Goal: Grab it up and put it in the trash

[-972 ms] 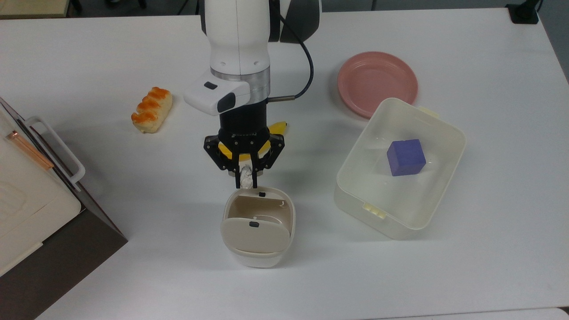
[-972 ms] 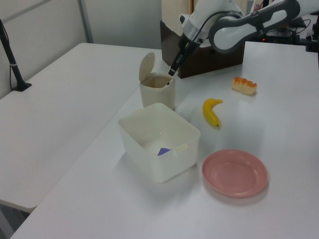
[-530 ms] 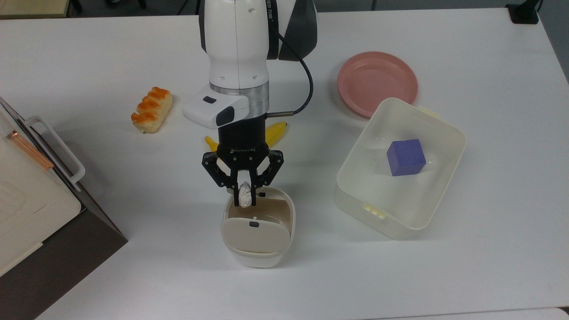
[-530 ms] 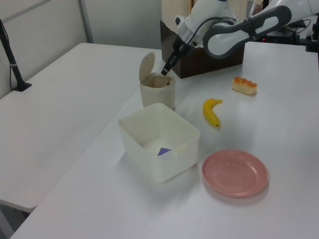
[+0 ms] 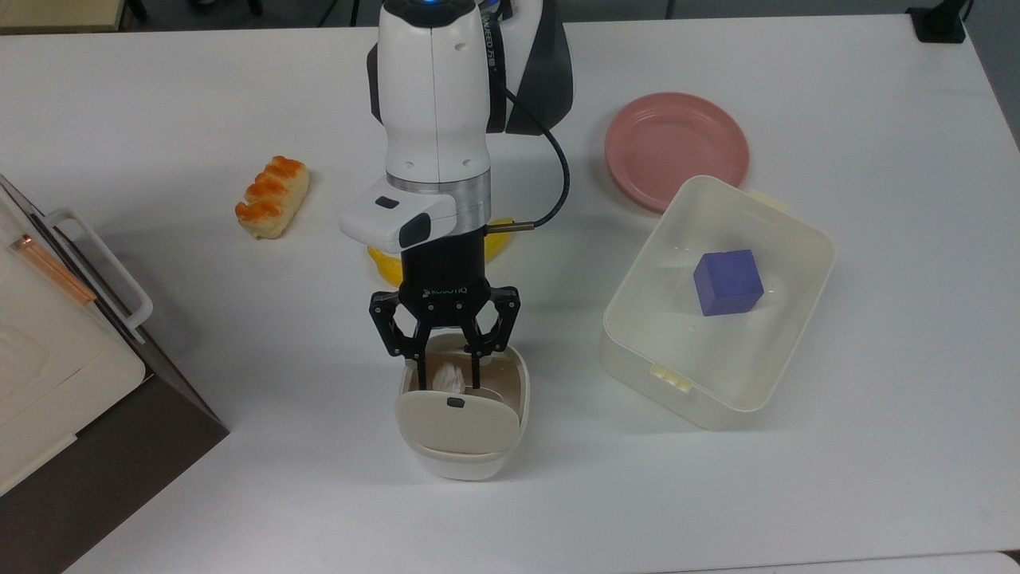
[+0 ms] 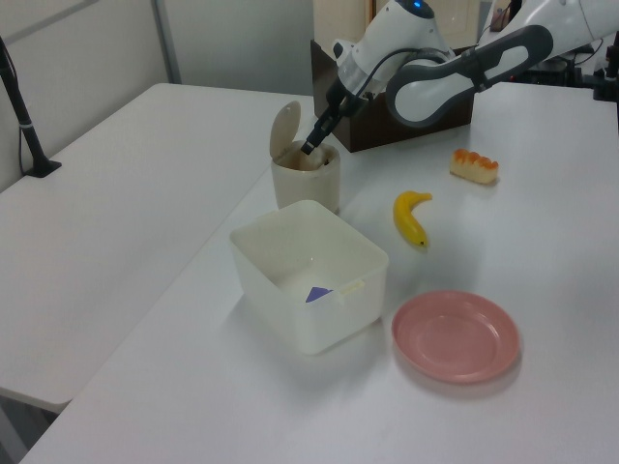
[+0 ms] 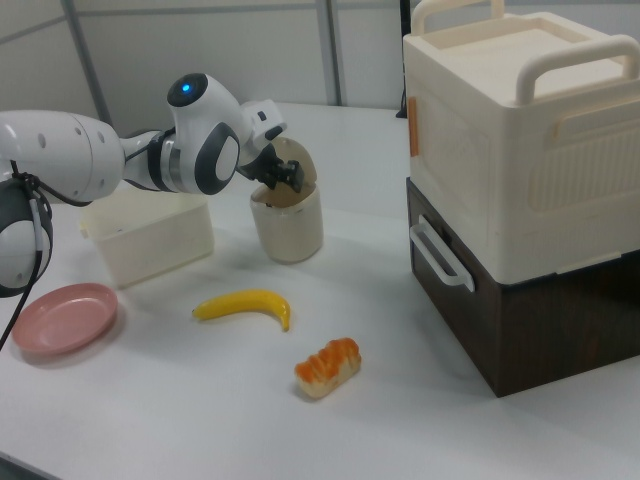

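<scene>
Lying paper wad (image 5: 449, 376) inside trash (image 5: 460, 462)

Crumpled white paper wad (image 5: 449, 377); smooth matt plastic bin (image 5: 462, 462); glossy pink plate (image 5: 676, 148); matt white tabletop (image 5: 837, 478).

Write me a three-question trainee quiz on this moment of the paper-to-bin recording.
1. True or false: the gripper holds its fingers spread apart over the bin.
2. Where does the paper wad show in the top view? A) on the pink plate B) within the bin's opening, between the fingers C) beside the bread roll
3. What lies inside the cream tub?
Key: 1 true; 2 B; 3 a purple cube.
</scene>
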Robot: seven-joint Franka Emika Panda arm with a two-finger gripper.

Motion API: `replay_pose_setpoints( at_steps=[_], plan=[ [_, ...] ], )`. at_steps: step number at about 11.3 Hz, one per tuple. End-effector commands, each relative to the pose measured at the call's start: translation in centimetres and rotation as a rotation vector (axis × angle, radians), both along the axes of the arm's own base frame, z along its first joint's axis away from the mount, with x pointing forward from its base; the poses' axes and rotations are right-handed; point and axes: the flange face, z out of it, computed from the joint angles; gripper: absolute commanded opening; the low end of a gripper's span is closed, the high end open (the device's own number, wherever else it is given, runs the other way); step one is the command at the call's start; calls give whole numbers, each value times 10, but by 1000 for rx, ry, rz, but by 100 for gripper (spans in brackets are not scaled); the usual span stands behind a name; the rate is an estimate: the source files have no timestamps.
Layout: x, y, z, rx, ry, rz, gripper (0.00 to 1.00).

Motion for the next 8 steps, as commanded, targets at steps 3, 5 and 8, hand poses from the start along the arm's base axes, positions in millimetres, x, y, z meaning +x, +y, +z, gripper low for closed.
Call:
replay_pose_setpoints(
  at_steps=[3,5,8],
  plan=[
    [1,4,15,5,-31,-19,100],
    [-25,4,45,4,31,-28,100],
    [-42,3,80,20,20,-36,100]
  ],
)
